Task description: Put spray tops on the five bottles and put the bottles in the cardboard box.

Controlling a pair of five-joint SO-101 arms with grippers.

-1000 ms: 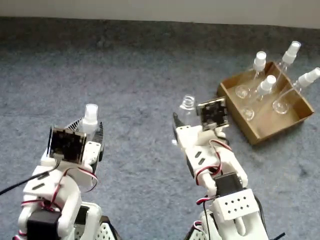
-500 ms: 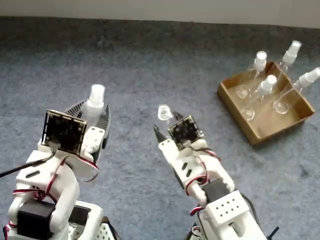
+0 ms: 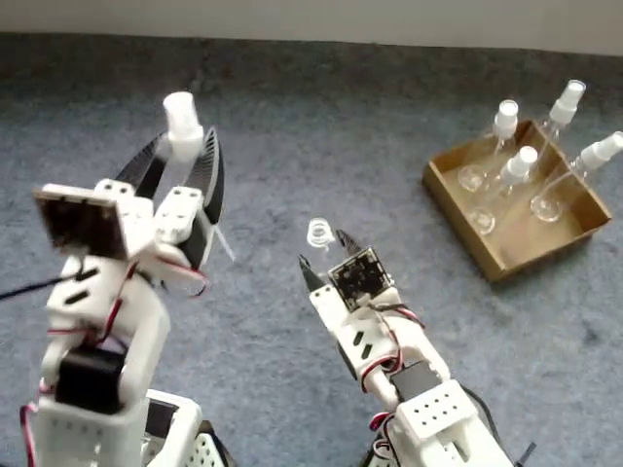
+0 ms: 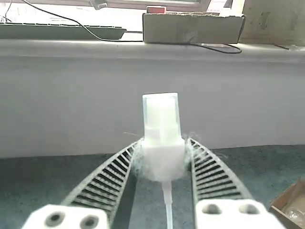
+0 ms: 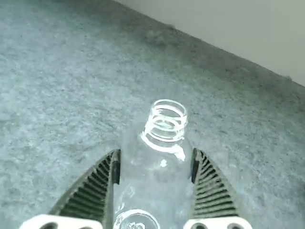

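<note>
the likely slip is at the neck: the spray top (image 3: 181,119) trails a thin dip tube and is well apart from the open bottle (image 3: 320,233), so a tilted approach could miss or bend the tube. the left gripper (image 3: 183,136) is raised high, clenched on the top. the right gripper (image 3: 326,251) grasps the bottle mid-table, neck up. the cardboard box (image 3: 458,222) sits near the table's right edge.

The left arm (image 3: 102,331) and right arm (image 3: 389,341) are white plastic with black servo blocks (image 3: 88,377), looped red, black and white cables (image 3: 382,365), square circuit boards (image 3: 362,274), and black ribbed fingers (image 4: 107,179) on white two-holed mounts (image 4: 66,219).
</note>
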